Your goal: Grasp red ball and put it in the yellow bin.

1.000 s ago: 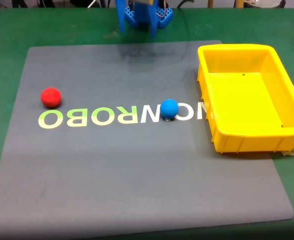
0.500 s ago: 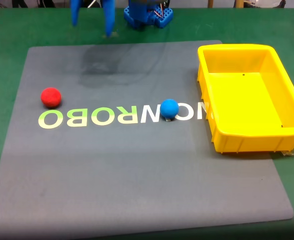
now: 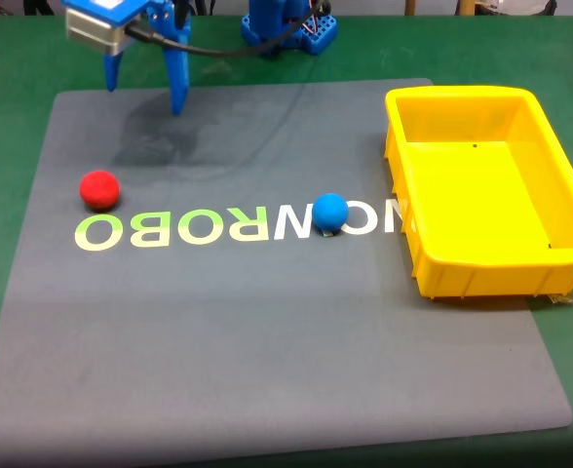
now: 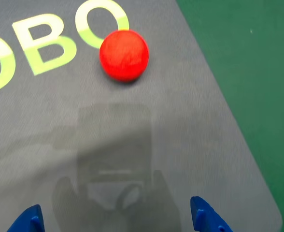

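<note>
Tool (image 3: 142, 95) is hanging spread wide and empty above the mat's (image 3: 267, 341) far left corner in the fixed view. Red ball (image 3: 99, 190) is sitting on the mat near the tool, well apart from the bin (image 3: 559, 180); blue ball (image 3: 330, 212) is lying mid-mat.

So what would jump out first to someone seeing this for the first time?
Probably the yellow bin, big and bright at the right of the grey mat in the fixed view. Next, the red ball at the mat's left and a blue ball mid-mat, with the blue end effector hovering open above.
</note>
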Robot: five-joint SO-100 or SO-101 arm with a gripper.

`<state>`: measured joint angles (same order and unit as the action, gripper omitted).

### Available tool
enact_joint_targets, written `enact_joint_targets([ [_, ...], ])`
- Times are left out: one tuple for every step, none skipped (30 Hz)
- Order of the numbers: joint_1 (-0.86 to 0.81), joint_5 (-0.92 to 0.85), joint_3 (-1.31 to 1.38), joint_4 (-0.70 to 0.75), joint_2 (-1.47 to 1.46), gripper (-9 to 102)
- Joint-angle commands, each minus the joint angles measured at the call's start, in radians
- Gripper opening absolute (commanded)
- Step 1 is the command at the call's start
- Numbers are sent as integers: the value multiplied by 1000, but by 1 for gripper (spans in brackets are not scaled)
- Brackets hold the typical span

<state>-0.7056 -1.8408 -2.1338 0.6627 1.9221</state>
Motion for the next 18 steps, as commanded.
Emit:
enact_joint_targets([
  [-14, -3, 117, -49, -64, 35],
  [-14, -3, 130, -61, -91, 35],
  [-14, -6, 138, -81, -115, 35],
  [-12, -12, 152, -87, -140, 35],
  [-9, -15, 169, -89, -166, 35],
  [-6, -14, 184, -97, -192, 35],
  [-3, -14, 202, -107, -219, 35],
  [0, -12, 219, -115, -245, 35],
  [3, -11, 239, -117, -272, 35],
  [6, -6, 261, -118, -298, 35],
  [9, -5, 279, -123, -324, 35],
  [12, -3, 302, -124, -350, 35],
  [15, -2, 325, -124, -376, 35],
  [18, 0, 348, -124, -400, 35],
  [20, 2, 370, -124, -422, 35],
  [21, 3, 391, -124, -445, 35],
  [23, 3, 411, -124, -466, 35],
  [25, 3, 430, -124, -486, 35],
])
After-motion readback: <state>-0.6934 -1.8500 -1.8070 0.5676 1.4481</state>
